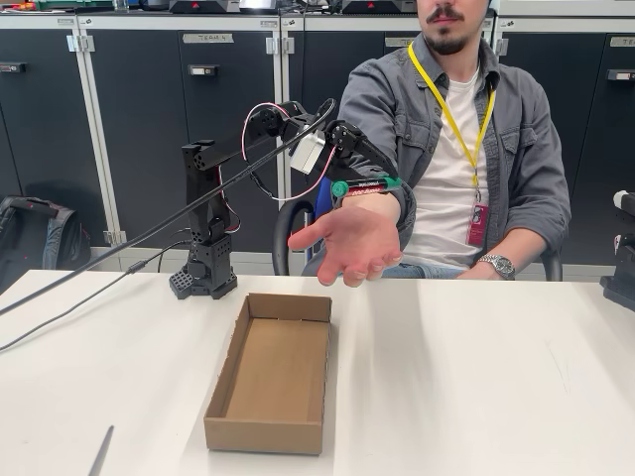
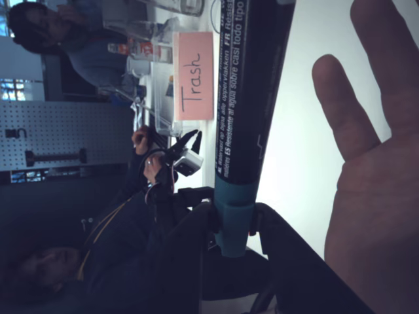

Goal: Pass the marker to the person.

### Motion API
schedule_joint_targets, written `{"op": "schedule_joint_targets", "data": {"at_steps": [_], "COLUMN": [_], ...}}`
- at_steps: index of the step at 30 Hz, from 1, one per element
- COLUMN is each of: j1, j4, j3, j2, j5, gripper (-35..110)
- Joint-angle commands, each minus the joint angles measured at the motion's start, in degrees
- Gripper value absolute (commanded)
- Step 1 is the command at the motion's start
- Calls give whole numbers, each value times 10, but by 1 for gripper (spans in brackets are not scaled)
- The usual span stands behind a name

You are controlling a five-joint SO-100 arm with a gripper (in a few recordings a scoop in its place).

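arm: 1 black SO-100 arm (image 1: 210,213) at the table's rear left in fixed view, reaching right toward the person.
gripper: black two-finger gripper (image 1: 349,171), jaws clamped on the marker's green end; wrist view shows the dark jaws pinching it from both sides.
marker: 1 thick pen, black body, red-pink label band, green ends (image 1: 365,185). Held roughly level in air, just above the person's wrist and palm, not touching as far as I can tell. In wrist view (image 2: 249,98) it runs up the frame, beside the hand.
handling: my read: light, stiff, smooth plastic barrel, can slip or pivot in a pinch at one end. Best take-hold for the receiver is mid-barrel on the label band, clear of the jaws.
person: 1 seated person in grey overshirt, white tee, yellow lanyard (image 1: 451,149).
hand: 1 open hand (image 1: 349,246) stretched out palm up under the marker, fingers spread; other arm rests on the table with a metal wristwatch (image 1: 498,265).
box: 1 empty shallow brown cardboard tray (image 1: 220,397), front centre, well below the handover.
table: white tabletop (image 1: 476,387).
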Motion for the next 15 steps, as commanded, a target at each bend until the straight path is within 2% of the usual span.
{"op": "schedule_joint_targets", "data": {"at_steps": [1,7,15], "j1": [-3,33,76], "j4": [63,148,180], "j3": [-113,-141,-138], "j2": [-24,-33,-40], "j5": [40,87,109], "gripper": [-5,-5,-5]}}
